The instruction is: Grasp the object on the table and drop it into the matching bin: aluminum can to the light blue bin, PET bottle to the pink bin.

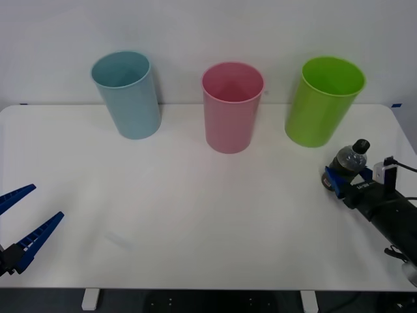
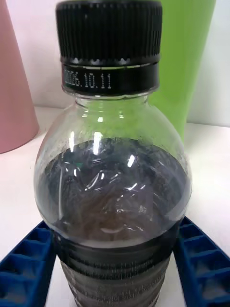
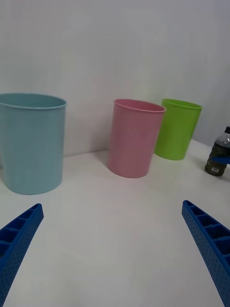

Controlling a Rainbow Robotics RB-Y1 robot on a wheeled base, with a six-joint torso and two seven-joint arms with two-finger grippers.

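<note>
A plain pale wall runs behind the wide white table (image 1: 195, 215), and that is our stage. We take the pink bin (image 1: 231, 107) as our marker, standing at the middle of the far row. The PET bottle (image 1: 350, 160) stands upright on the table well off to the pink bin's right and nearer to us, just in front of the lime green bin (image 1: 324, 101). Its black cap is on top, clear rounded shoulder under it, dark body below.

We see the right gripper (image 1: 340, 177) down at table level, its dark arm reaching in from the near right corner and angled toward the bins. In the right wrist view the bottle (image 2: 112, 192) stands between the two blue ribbed fingers (image 2: 26, 264), one at each flank of its lower body, pressed close against it, so we call it a grip on the bottle. Behind it there we catch the pink bin (image 2: 14, 86) on one side and the lime green bin (image 2: 187, 62) on the other.

Over to the pink bin's left and much nearer to us, the left gripper (image 1: 23, 218) waits raised at the table's near left edge, fingers spread wide. Beyond them stands the light blue bin (image 1: 127, 94), on the pink bin's left in the same far row.
</note>
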